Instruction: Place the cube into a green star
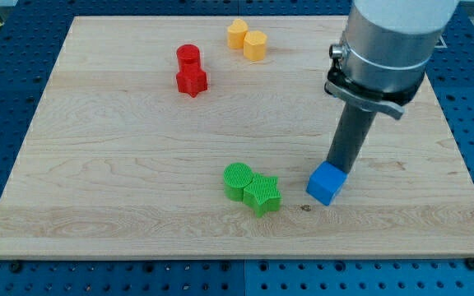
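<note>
A blue cube [326, 182] sits on the wooden board [122, 189] at the lower right of centre. A green star [262, 194] lies to its left, a short gap apart, touching a green cylinder [238, 181] on the star's left. My tip [338, 168] is at the cube's upper right edge, touching or almost touching it. The dark rod rises from there to the grey arm body at the view's top right.
A red cylinder [188, 57] and a red star [192, 80] touch each other at the upper left of centre. Two yellow blocks [237, 34] [256, 45] sit side by side near the board's top edge. Blue perforated table surrounds the board.
</note>
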Robot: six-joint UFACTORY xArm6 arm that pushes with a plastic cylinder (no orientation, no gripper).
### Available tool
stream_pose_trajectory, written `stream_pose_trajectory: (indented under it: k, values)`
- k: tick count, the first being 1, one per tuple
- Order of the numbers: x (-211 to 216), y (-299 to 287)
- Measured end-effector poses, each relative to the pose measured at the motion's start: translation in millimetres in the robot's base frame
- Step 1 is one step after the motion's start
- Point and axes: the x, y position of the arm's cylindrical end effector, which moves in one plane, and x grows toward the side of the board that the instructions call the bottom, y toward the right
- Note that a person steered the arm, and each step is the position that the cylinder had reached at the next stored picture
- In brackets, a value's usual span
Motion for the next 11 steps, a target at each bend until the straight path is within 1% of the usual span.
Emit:
stream_pose_trajectory:
  k: [2,3,5,6,7,8,9,10,11]
  values:
    - [40.2,23.6]
    - [41.8,22.9]
    - [39.7,-23.9]
    - [37.8,-27.5]
    - [27.4,13.9]
    - [-25.9,82.0]
    - [-107.7,113.9]
    - [-186.4,90.5]
    - [-214.2,51.5]
